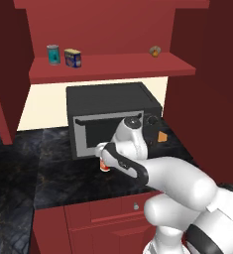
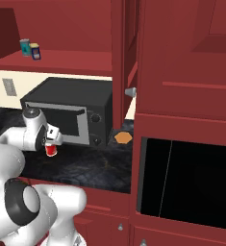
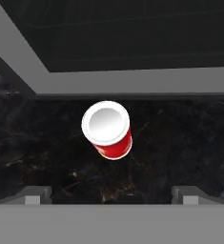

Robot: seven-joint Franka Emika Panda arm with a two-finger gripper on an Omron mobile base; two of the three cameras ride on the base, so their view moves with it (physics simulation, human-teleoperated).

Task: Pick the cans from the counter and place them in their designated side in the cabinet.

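**Red can sitting under a spread gripper**

Left base view: the red can (image 1: 104, 166) is standing upright on the black counter (image 1: 58, 173), just in front of the microwave (image 1: 113, 116). The arm is bending over it, and the gripper (image 1: 102, 158) is hanging right above the can, partly covering it. Up in the cabinet (image 1: 108, 67), the blue can (image 1: 73, 58) is resting on the shelf beside a teal can (image 1: 53, 54), with a small tan object (image 1: 154, 50) sitting far along the same shelf.

Right base view: the red can (image 2: 50, 149) is standing on the counter (image 2: 85, 166) below the gripper (image 2: 49, 141), near the microwave (image 2: 71, 108) door. An orange hexagon (image 2: 123, 137) is lying on the counter by the microwave's far corner.

Hand view: the red can (image 3: 107, 128) is showing its white top, centred between the two fingertips (image 3: 33, 195), which are standing wide apart and touching nothing. Dark veined counter (image 3: 46, 143) is lying all around it.
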